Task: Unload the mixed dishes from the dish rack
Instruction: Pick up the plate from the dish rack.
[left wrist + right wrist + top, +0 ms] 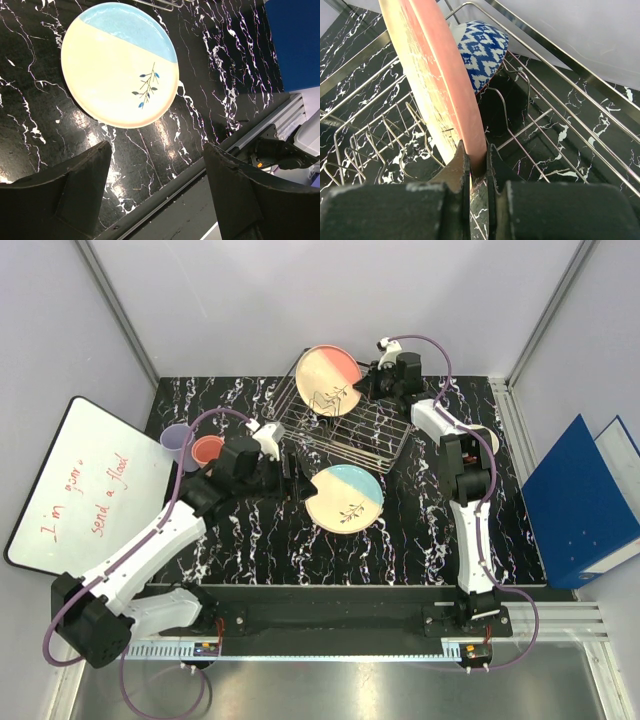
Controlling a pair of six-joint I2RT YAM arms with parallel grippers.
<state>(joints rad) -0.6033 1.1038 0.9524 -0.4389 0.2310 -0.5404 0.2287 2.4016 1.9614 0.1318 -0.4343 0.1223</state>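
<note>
The dish rack stands at the back middle of the black marble table. A cream and pink plate stands on edge at its far end. My right gripper is shut on that plate's rim, one finger on each face. A blue-white patterned bowl leans in the rack just behind the plate. A cream and blue plate lies flat on the table in front of the rack. My left gripper hovers open to the left of it, holding nothing. A lavender cup and a pink cup stand at the left.
A whiteboard with red writing leans at the left edge. A blue binder stands upright at the table's right edge. The metal rail with the arm bases runs along the near edge.
</note>
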